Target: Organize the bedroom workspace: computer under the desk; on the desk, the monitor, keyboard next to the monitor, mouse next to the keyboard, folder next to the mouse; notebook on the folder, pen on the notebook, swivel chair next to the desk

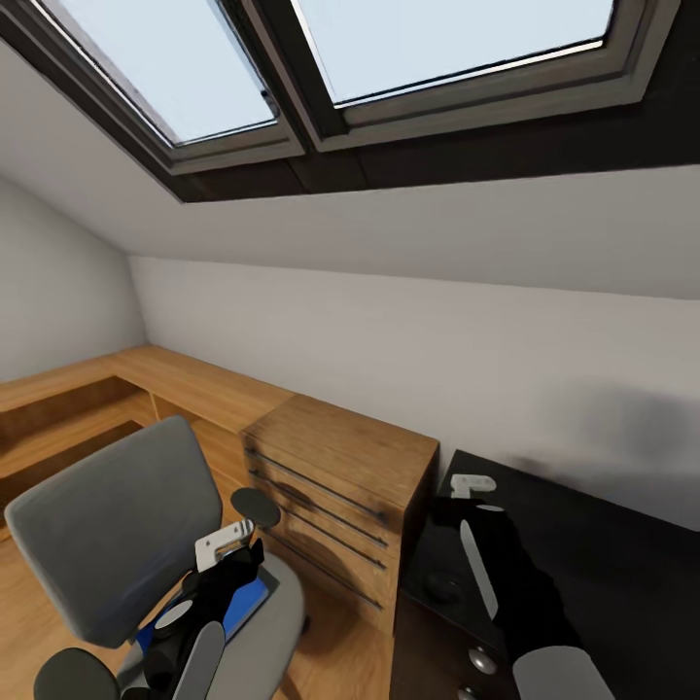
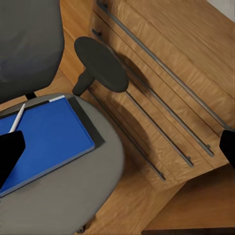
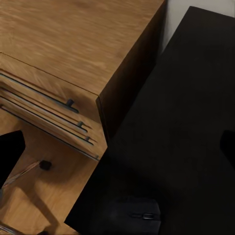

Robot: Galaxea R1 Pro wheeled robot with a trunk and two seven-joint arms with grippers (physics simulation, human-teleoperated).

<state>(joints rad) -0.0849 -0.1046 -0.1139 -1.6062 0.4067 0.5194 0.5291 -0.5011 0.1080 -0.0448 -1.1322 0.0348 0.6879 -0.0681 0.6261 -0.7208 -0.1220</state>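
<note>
The swivel chair (image 1: 112,525), grey with a black armrest (image 2: 100,63), stands at the lower left. The bright-blue folder (image 2: 49,142) lies flat on its seat (image 2: 63,200). A thin pale stick (image 2: 17,117) rests on the folder's corner; I cannot tell whether it is the pen. My left gripper (image 1: 228,554) hangs open just above the seat and folder (image 1: 248,598), its fingers (image 2: 7,154) spread wide. My right gripper (image 1: 472,491) is open over the black desk (image 1: 603,564) near its left end. A dark mouse (image 3: 142,215) sits on the desk by its front corner.
A wooden drawer chest (image 1: 340,486) with long bar handles stands between the chair and the desk, close to the armrest. Low wooden shelving (image 1: 87,399) runs along the left wall. Silver knobs (image 1: 481,659) mark the desk's drawer unit. A skylight (image 1: 389,58) is overhead.
</note>
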